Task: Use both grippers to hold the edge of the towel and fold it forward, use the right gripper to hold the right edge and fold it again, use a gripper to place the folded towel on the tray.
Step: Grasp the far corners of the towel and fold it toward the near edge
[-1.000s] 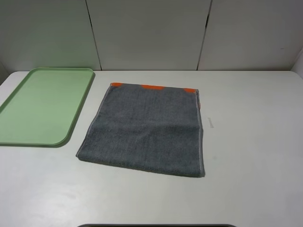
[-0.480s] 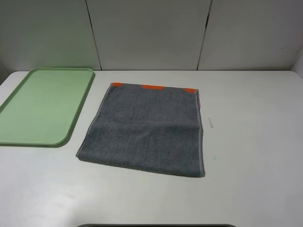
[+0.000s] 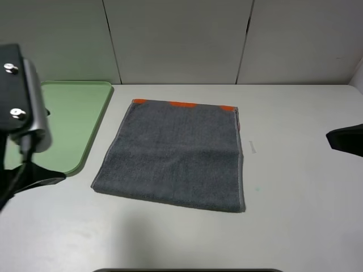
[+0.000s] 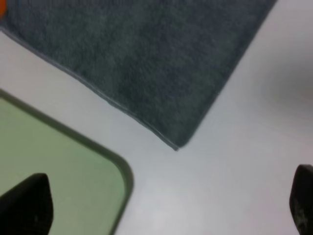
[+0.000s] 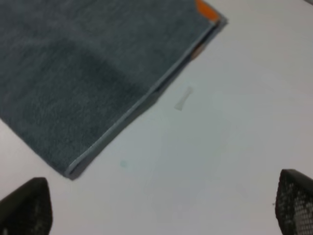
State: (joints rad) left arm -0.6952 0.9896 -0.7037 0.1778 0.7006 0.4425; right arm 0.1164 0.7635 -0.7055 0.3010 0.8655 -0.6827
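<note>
Hovering above the table (image 3: 300, 215), both hands are held clear of the towel (image 3: 176, 153), presumably so that its edges can be approached from either side. The left hand (image 4: 164, 203) is held with fingers wide apart and nothing between them. The towel's near left corner is seen just ahead of it, and a rounded corner of the green tray (image 4: 58, 161) lies below one finger. The right hand (image 5: 160, 203) is likewise spread and empty, with the towel's right edge ahead and to its left. Between the hands the towel is laid flat and untouched: dark grey terry, pale stitched hems, orange patches along the far edge. Two layers are seen at the right edge, so one fold is judged done.
</note>
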